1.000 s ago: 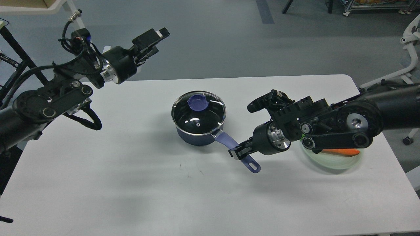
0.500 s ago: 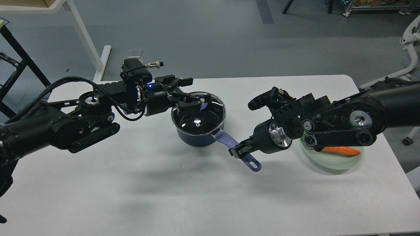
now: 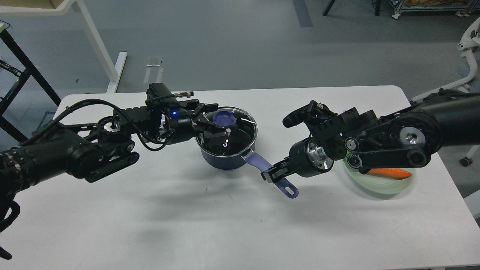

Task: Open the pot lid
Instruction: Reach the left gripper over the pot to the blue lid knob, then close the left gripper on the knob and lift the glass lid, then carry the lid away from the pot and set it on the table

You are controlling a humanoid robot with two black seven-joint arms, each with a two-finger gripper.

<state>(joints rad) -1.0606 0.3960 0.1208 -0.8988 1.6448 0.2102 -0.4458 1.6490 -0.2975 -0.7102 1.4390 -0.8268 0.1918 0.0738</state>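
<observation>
The blue saucepan (image 3: 227, 159) sits mid-table, glass lid (image 3: 228, 135) on and its blue knob (image 3: 224, 118) uncovered. This looks like the reach-to-grasp step. Left of the knob, the left gripper (image 3: 217, 125) has fingers spread wide, empty, needing to close around it. Right of the knob, the right gripper (image 3: 272, 174) pinches the saucepan handle (image 3: 275, 175)

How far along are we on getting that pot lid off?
Done: right gripper is clamped on the pot handle, bracing the pot. In hand: left gripper is open at the lid's knob, one finger on either side. Left: close on the knob and lift; the lid is on the pot.
</observation>
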